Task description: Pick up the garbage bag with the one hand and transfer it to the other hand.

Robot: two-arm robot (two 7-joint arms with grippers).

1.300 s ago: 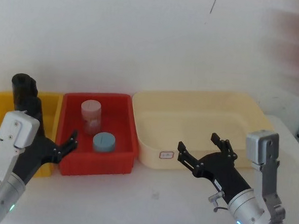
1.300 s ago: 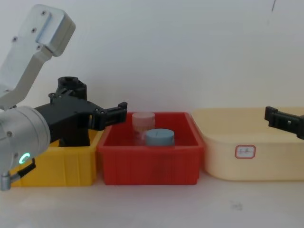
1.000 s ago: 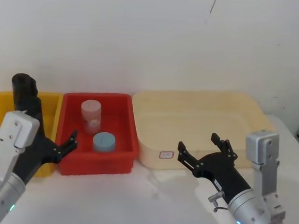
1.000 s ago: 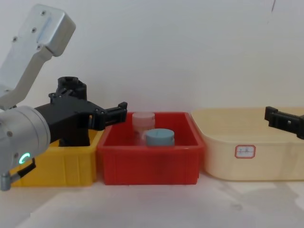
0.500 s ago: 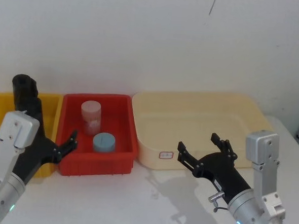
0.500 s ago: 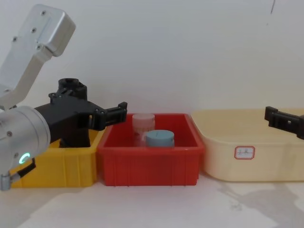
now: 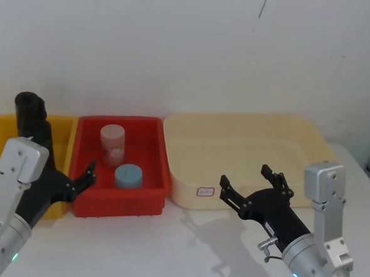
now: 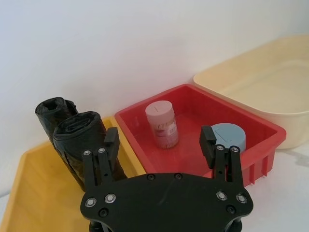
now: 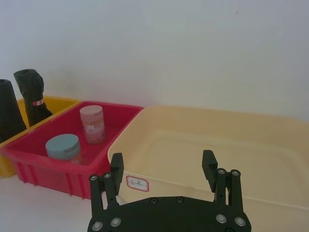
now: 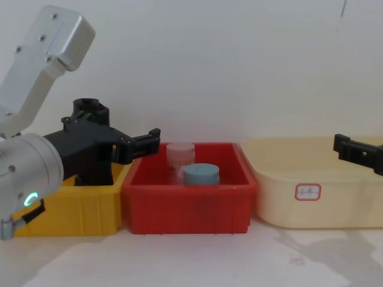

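Two black crinkly rolls stand upright in the yellow bin (image 8: 29, 193). The nearer one, with no red mark showing, is the garbage bag (image 8: 79, 142). The roll behind it (image 9: 31, 94) carries a small red band. My left gripper (image 8: 159, 137) hovers open in front of the yellow and red bins, one finger just beside the garbage bag, holding nothing. In front of the cream tub, my right gripper (image 7: 245, 175) is open and empty, well away from the rolls. One of its fingers (image 10: 347, 145) enters the chest view at the right edge.
The red bin (image 7: 150, 199) holds a pink jar (image 7: 112, 143) and a blue-lidded jar (image 7: 129, 175). A large cream tub (image 7: 311, 137) with a small label stands to the right. The white wall runs close behind the bins, and bare table lies in front of them.
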